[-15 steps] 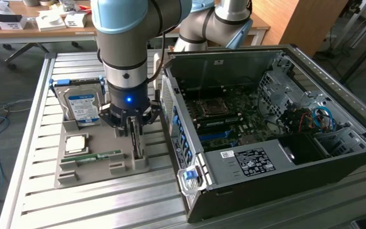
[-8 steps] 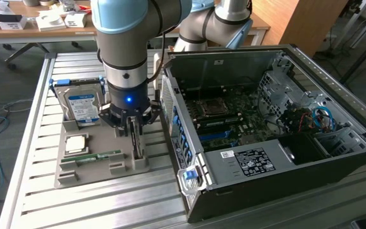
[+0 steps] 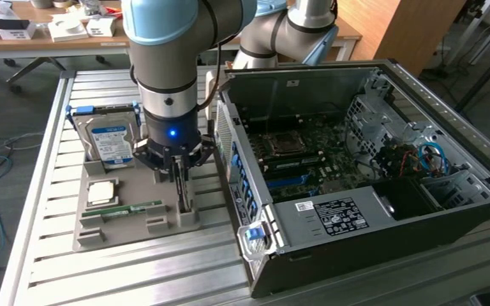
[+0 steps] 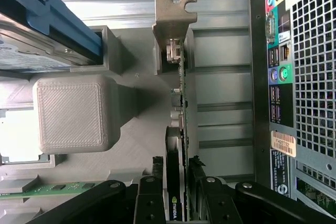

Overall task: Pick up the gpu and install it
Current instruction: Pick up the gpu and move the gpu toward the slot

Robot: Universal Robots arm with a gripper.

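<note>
Gpu (image 4: 175, 182): stands on edge in a tray (image 3: 100, 237) slot on the counter (image 3: 53, 280), top edge exposed for a grasp from above; pincer (image 4: 177, 169) straddles it, whether pinching or clear I cannot tell; open case (image 3: 330, 210) just beside.

Gpu (image 4: 181, 98): dull grey metal bracket, glossy black shroud. Holder tray (image 4: 68, 111): matt grey plastic, layered texture. Table (image 3: 100, 268): brushed aluminium slats. Computer case (image 4: 315, 77), 3 o'clock of tray, exterior view: perforated sheet metal.

The gpu (image 4: 175, 192) is dark, the tray (image 3: 134, 233) grey, the memory stick (image 3: 133, 209) green, the hard drive (image 3: 111, 145) label blue-white.
</note>
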